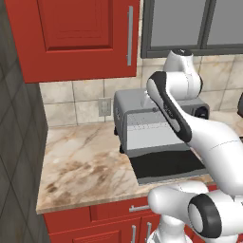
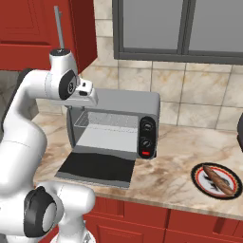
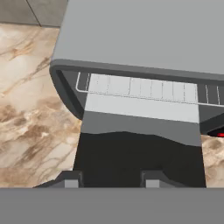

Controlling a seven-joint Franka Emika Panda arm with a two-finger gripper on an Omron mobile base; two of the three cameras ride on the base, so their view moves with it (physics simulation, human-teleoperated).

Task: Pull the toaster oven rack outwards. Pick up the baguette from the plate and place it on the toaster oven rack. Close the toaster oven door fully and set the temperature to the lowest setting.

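Marble surface (image 1: 80, 166) carries the toaster oven (image 1: 130, 111), door (image 1: 168, 167) dropped flat. From the right, your baguette (image 2: 219, 181) waits on its plate (image 2: 199, 173). Hand view: fingers (image 3: 72, 180) spread, empty, in front of the rack (image 3: 140, 89); reach in, pull it outward.

- One toaster oven (image 2: 118, 118)
- One toaster oven rack (image 2: 111, 121)
- One baguette (image 2: 218, 180)
- One plate (image 2: 198, 172)
- Two knobs (image 2: 147, 126)
- One wall socket (image 1: 105, 107)

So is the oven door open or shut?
Open: the door lies folded down flat on the counter, and the rack shows inside.
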